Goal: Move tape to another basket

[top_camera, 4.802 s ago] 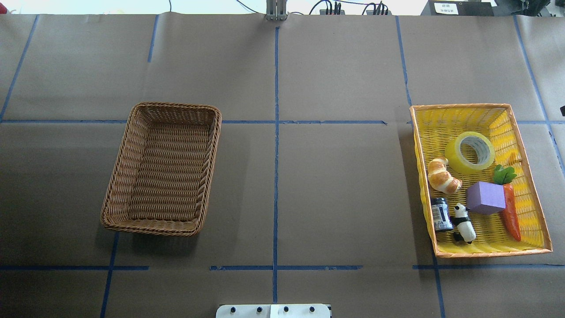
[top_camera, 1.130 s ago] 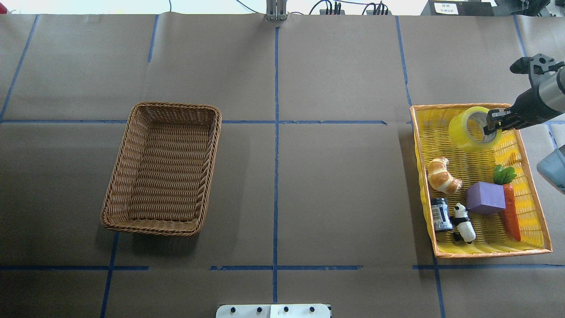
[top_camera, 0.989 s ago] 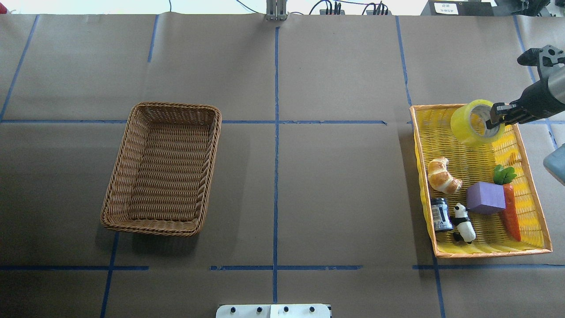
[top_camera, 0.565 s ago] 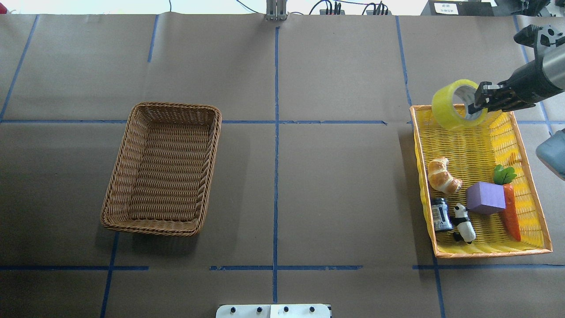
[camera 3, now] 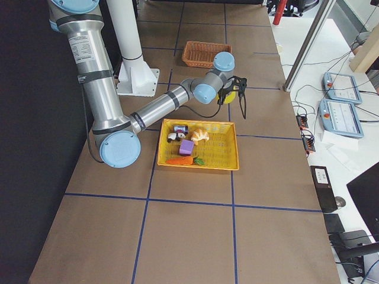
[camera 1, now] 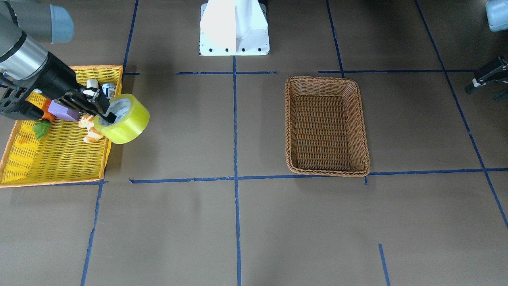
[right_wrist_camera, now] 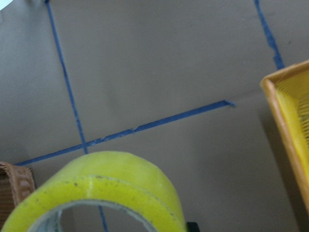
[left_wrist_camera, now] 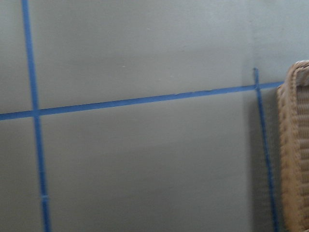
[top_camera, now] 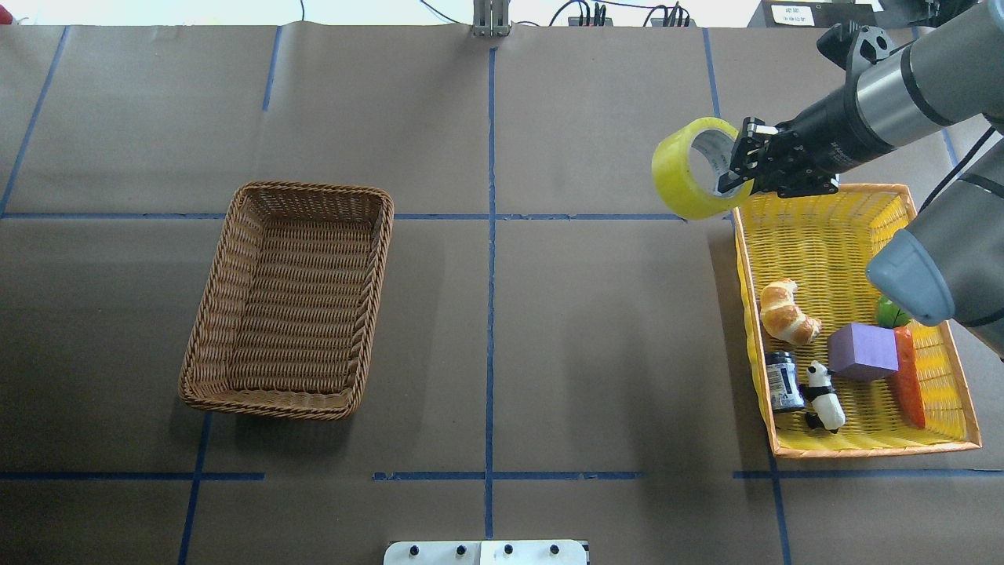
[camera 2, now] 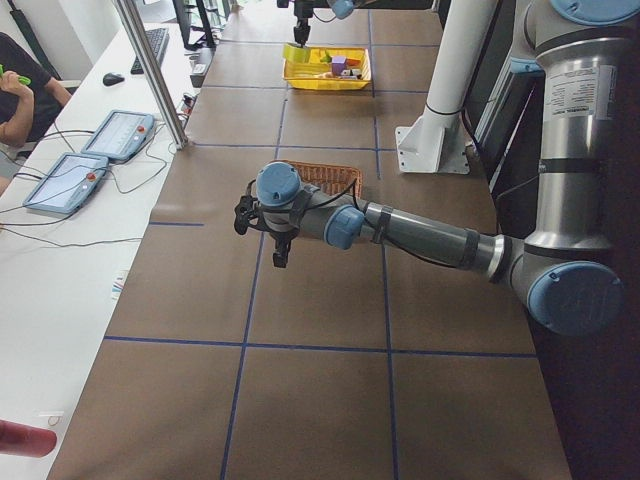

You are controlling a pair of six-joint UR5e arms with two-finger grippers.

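Note:
The tape, a wide yellow-green roll with a white core, hangs in the air just past the far left corner of the yellow tray. My right gripper is shut on the roll's wall, one finger inside the core. The tape also shows in the front view and fills the bottom of the right wrist view. The empty brown wicker basket sits on the table's left half, far from the tape. My left gripper hovers beyond the basket's left side; it is open.
The yellow tray holds a croissant, a purple block, a carrot, a panda figure and a small can. Blue tape lines cross the brown paper. The robot's white base stands at the near edge.
The right arm came in, gripped the tape in the yellow tray, lifted it and carried it left over the tray's far rim. Nothing else in the tray moved.

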